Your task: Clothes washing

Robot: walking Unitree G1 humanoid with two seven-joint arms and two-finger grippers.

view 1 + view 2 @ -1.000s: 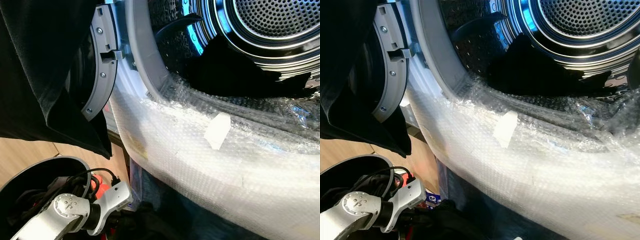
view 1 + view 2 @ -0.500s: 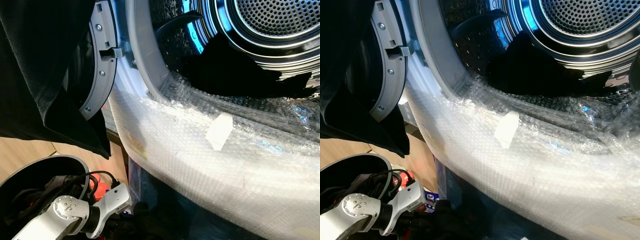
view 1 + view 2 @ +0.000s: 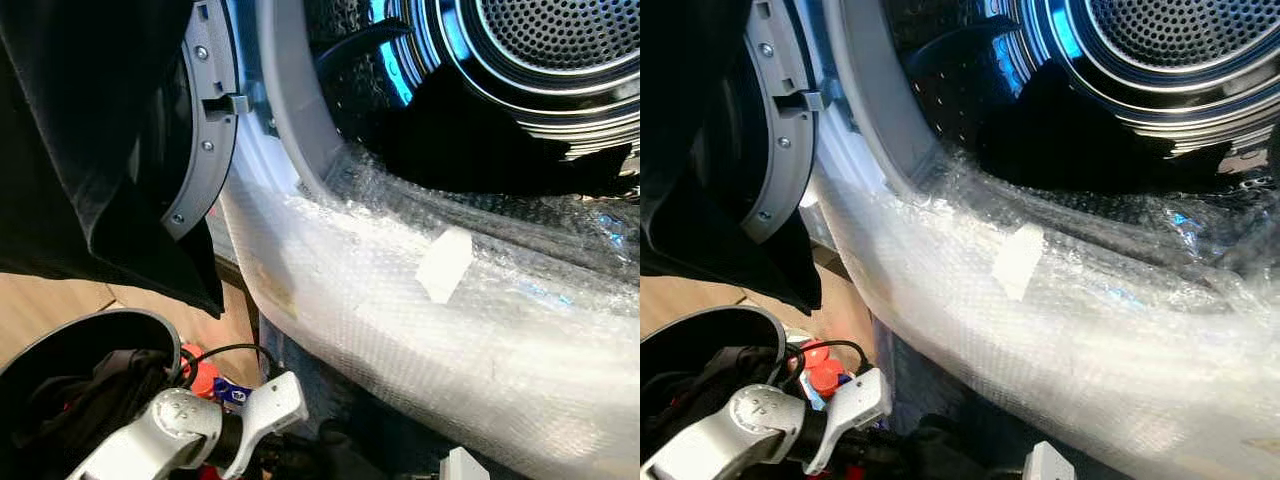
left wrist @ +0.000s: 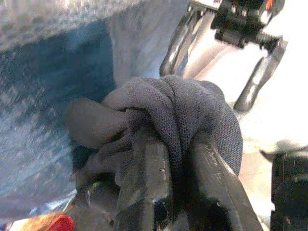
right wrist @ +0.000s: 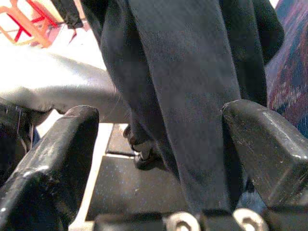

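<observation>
Left gripper (image 4: 173, 192): 2 fingers clenched on a bunched grey garment (image 4: 183, 110), low beside the laundry basket (image 3: 60, 340). Right gripper (image 5: 159, 159): fingers spread, dark cloth (image 5: 187, 86) between. Advice: lift clear over the bubble-wrapped rim (image 3: 400, 300) into the drum (image 3: 540, 60); avoid snagging.

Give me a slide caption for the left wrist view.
Left tool shut on a bunched dark grey garment beside the bubble-wrapped washer front.

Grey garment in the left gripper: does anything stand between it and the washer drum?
The left gripper is shut on the grey garment, low beside the machine. The drum is open, its door swung aside. The bubble-wrapped front rim rises between them, so the garment must be lifted over it. Nothing else visibly blocks the way.
</observation>
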